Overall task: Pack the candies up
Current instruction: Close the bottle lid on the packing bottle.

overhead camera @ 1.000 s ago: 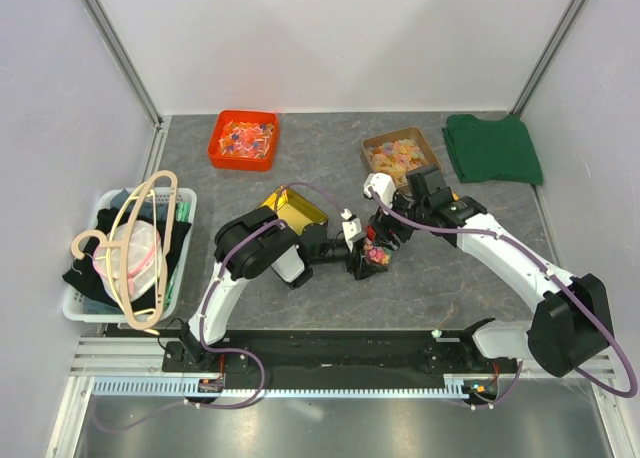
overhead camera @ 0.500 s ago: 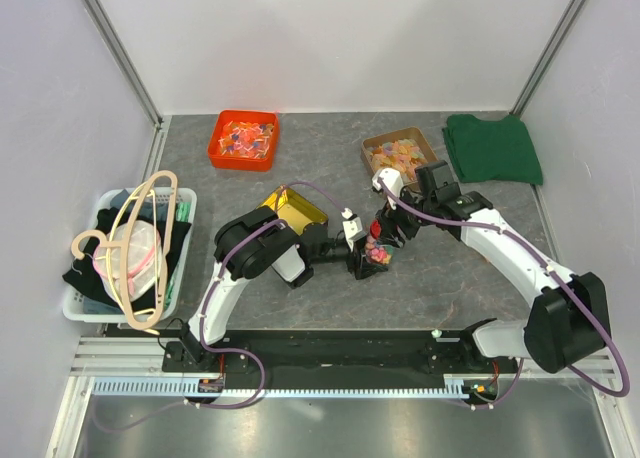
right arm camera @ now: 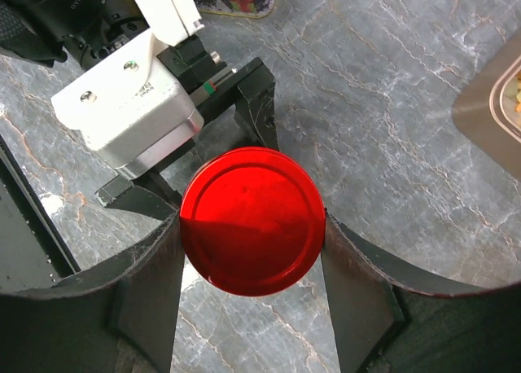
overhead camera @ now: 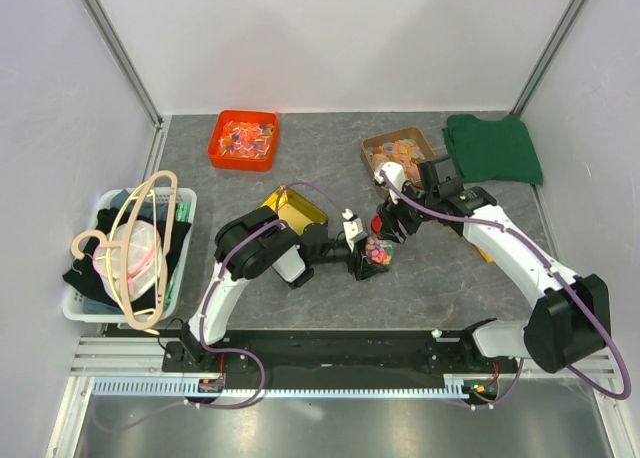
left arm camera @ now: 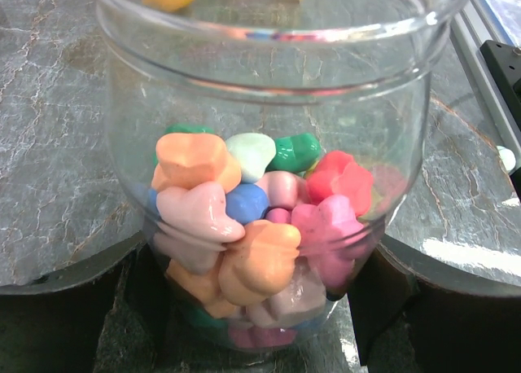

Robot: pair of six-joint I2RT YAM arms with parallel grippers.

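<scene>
The candies (left arm camera: 244,234) are chunky sweets in orange, pink, blue, green and white, piled inside a clear glass jar (left arm camera: 269,72). My left gripper (left arm camera: 260,308) is shut on the jar's lower part, one finger on each side. In the top view the jar (overhead camera: 375,250) stands upright on the table in my left gripper (overhead camera: 362,256). My right gripper (right arm camera: 251,230) is shut on a round red lid (right arm camera: 252,220), held flat above the table. From above, the lid (overhead camera: 378,224) hangs just beyond the jar and to its right, in my right gripper (overhead camera: 388,224).
An orange-red tray (overhead camera: 243,140) of wrapped sweets sits at the back left, and a brown tray (overhead camera: 400,155) of gummies at the back right. A green cloth (overhead camera: 492,148) lies far right. A yellow tin (overhead camera: 293,210) stands by the left arm. A white basket (overhead camera: 100,308) holds clothes and hangers.
My right gripper has moved only slightly, with the red lid in it. The left gripper and jar have stayed put.
</scene>
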